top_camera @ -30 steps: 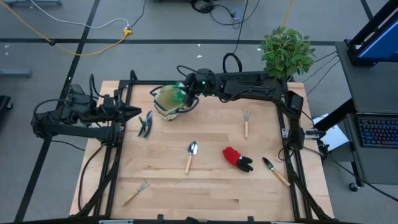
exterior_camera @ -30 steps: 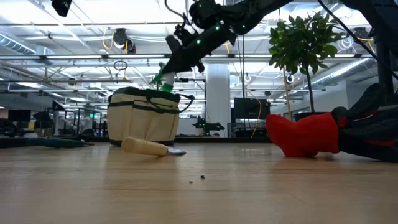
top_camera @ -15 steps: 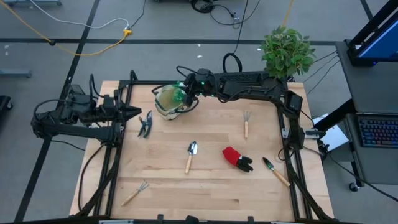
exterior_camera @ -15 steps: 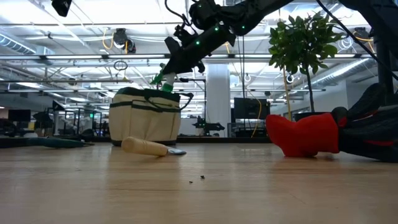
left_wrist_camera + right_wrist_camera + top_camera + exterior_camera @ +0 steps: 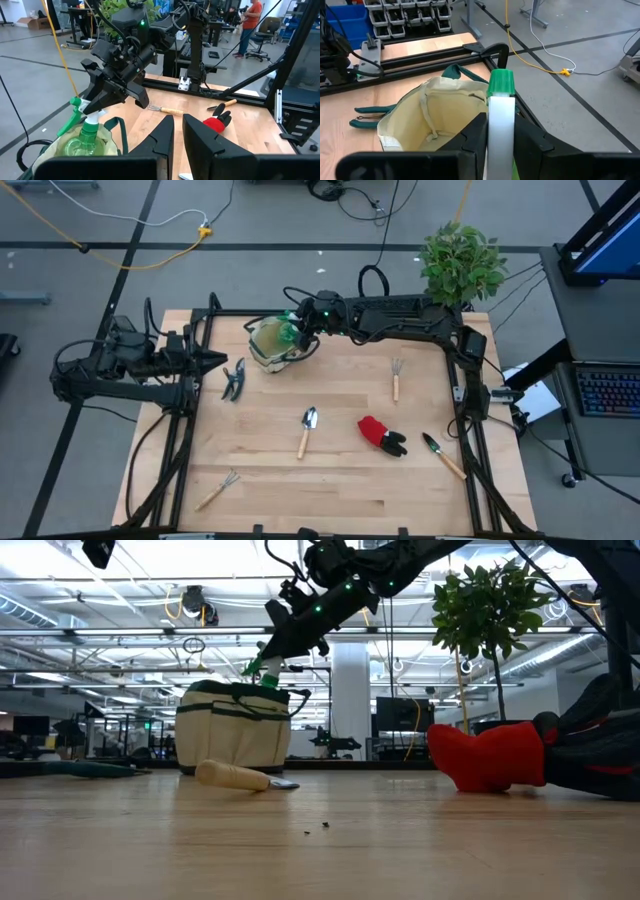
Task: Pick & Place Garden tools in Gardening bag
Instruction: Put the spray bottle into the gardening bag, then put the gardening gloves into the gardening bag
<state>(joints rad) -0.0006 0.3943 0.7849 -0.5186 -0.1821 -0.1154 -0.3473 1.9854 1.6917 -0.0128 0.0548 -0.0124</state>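
The beige, green-trimmed gardening bag (image 5: 268, 345) stands upright on its base at the table's far side, left of the middle. A green spray bottle (image 5: 82, 145) stands in its open mouth. My right gripper (image 5: 298, 330) reaches in from the right and is shut on the bottle's head just above the bag's rim. My left gripper (image 5: 222, 360) waits slightly open over the table's left edge, touching nothing. Pruning shears (image 5: 234, 380) lie flat on the table between it and the bag. My right gripper pinches the spray bottle's white head (image 5: 501, 107) between its two fingers (image 5: 476, 134), just behind the green nozzle cap (image 5: 500, 82). The fingers slant down from the table's right side. The bottle stands upright, its green body (image 5: 80, 146) down inside the bag.
On the tabletop lie a silver trowel (image 5: 306, 430), red-black gloves (image 5: 382, 434), a green-bladed trowel (image 5: 443, 455), a fork (image 5: 396, 378) and a rake (image 5: 217, 490). A potted plant (image 5: 462, 262) stands beyond the far right corner. A person (image 5: 250, 20) stands in the room behind.
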